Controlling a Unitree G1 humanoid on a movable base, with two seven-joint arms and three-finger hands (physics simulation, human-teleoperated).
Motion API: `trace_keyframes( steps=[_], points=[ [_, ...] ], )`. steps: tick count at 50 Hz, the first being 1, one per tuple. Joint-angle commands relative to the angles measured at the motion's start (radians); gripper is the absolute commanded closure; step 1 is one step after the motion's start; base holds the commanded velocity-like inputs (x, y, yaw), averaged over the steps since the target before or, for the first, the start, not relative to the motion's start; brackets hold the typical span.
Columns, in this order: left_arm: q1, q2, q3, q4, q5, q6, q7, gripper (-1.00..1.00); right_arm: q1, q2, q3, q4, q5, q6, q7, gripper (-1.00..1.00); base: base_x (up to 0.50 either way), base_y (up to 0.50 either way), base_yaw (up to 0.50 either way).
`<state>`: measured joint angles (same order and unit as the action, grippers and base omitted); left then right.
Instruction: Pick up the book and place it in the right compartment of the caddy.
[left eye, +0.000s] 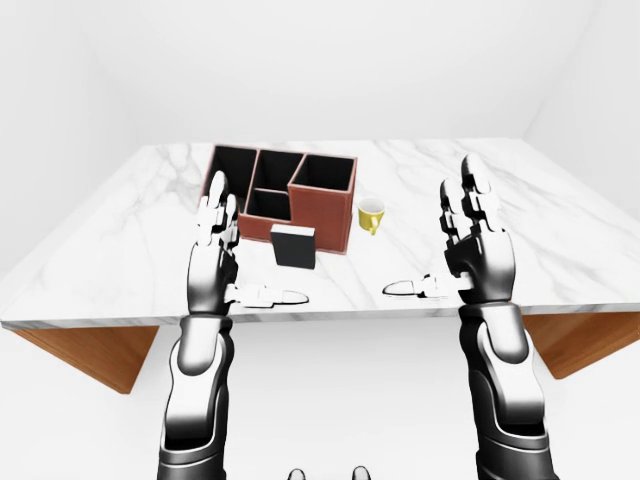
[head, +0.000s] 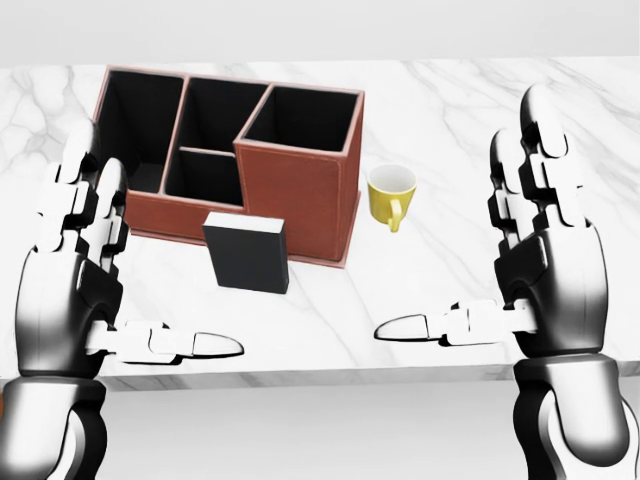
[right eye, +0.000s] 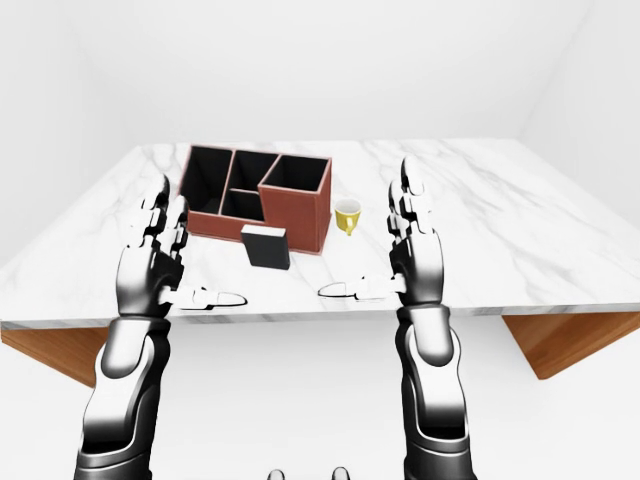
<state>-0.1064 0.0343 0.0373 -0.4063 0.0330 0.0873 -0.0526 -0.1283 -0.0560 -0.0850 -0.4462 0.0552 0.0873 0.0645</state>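
the book (head: 247, 252) is stood upright on the bench (head: 450, 250), just clear of the caddy (head: 300, 190) at its 6 o'clock. the left robot hand (head: 75, 270) and right robot hand (head: 540, 260) are held spread and empty at 9 and 3 o'clock, probably for a two-sided grasp.

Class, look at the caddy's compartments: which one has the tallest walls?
The right compartment of the caddy. Its walls rise above the other compartments, and it sits nearest the yellow mug.
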Motion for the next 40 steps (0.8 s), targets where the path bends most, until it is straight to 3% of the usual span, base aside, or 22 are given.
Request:
trace_keyframes(
  steps=[1, 24, 40],
  points=[
    [-0.009, 0.001, 0.003, -0.006, 0.002, 0.0, 0.0, -1.0, -0.006, 0.001, -0.001, -0.007, 0.009, 0.0, -0.003, -1.0, 0.4, 0.0, 0.0],
    [-0.004, 0.001, 0.0, -0.01, 0.011, 0.0, -0.006, -1.0, -0.001, 0.003, 0.014, -0.015, 0.011, 0.0, -0.003, -1.0, 0.39, 0.0, 0.0],
    [0.0, 0.001, 0.0, -0.011, 0.014, 0.0, -0.009, -1.0, 0.003, 0.003, 0.01, -0.018, 0.001, 0.0, 0.003, -1.0, 0.12, 0.0, 0.0]
  ],
)
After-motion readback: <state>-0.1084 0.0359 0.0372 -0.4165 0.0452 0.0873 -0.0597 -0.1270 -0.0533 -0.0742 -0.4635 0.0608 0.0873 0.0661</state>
